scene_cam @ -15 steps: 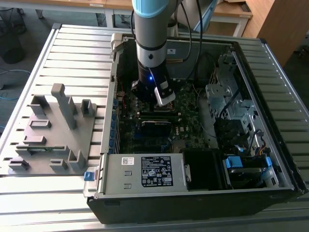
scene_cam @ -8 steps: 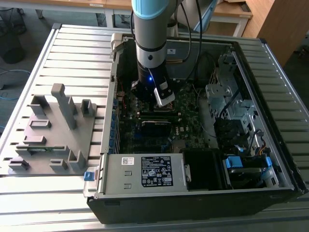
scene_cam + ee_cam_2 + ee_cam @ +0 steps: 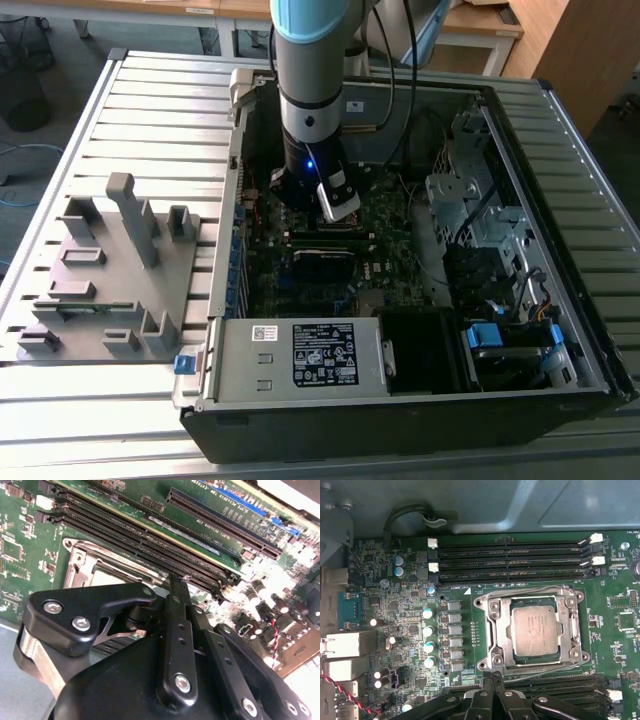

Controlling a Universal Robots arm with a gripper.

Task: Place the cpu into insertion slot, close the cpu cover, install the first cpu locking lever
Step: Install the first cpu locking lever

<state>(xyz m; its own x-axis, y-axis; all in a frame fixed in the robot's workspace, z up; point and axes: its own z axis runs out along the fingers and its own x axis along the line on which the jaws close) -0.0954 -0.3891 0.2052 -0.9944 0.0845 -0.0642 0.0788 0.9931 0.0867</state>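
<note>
- The cpu (image 3: 535,630): you see a dull silver-grey square seated in the insertion slot (image 3: 492,630), beside the long memory slots (image 3: 512,562).
- The cpu cover (image 3: 572,625): silvery frame lying down around the chip.
- The gripper (image 3: 493,676): jaws pressed together, holding nothing, at the socket's edge; its body hides the board beneath.

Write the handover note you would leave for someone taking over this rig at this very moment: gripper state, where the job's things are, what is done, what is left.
Gripper: fingers shut together, holding nothing, poised just beside the edge of the insertion slot in the first wrist view.
The cpu lies flat in the slot, silver top up.
The cpu cover looks lowered, its frame around the chip; I cannot tell whether it is fully seated.
Done: chip placed, cover apparently down.
Left: the locking lever; its position is not clear.
In the exterior view the arm reaches down into the open computer case.
</note>
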